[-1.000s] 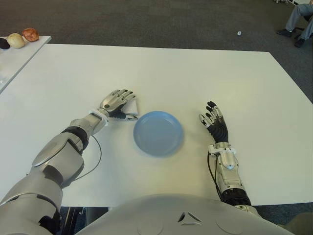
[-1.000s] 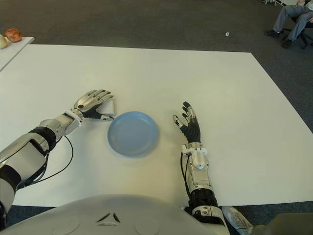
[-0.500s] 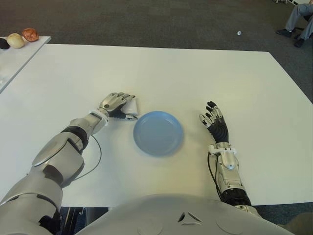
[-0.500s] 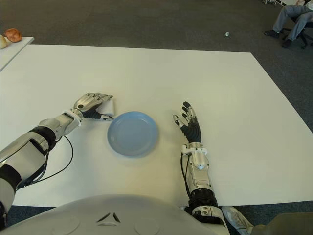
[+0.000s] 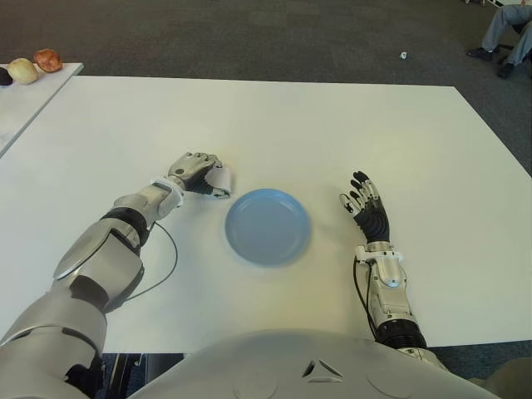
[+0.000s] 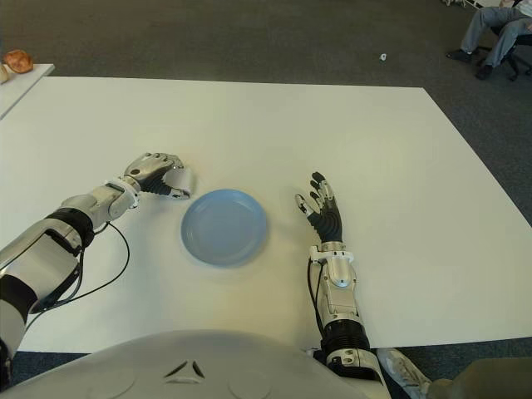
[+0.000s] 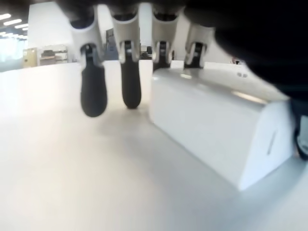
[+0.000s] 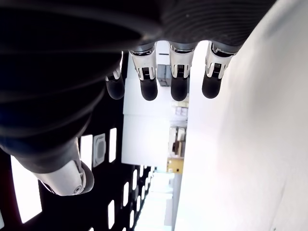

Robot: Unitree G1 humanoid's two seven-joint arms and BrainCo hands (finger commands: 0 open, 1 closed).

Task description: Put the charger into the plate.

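Left hand (image 5: 197, 170) is curling fingers onto charger (image 7: 216, 130), left of centre; grasp step. Next: lifting it rightward over plate (image 5: 268, 226). Right hand (image 5: 366, 208) is idling w/ fingers spread, right of plate.

Round blue plate (image 5: 268, 238) on white table (image 5: 332, 125); small white box-shaped charger (image 5: 220, 179) just left of it, under left robot hand (image 5: 195, 170); right robot hand (image 5: 366, 209) to plate's right.

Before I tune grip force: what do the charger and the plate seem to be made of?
Charger: likely hard white plastic, smooth and slightly glossy, with soft highlights on its rounded edges; the left robot hand curls over it.
Plate: probably plastic or melamine, pale blue, even matte surface; ceramic is possible.
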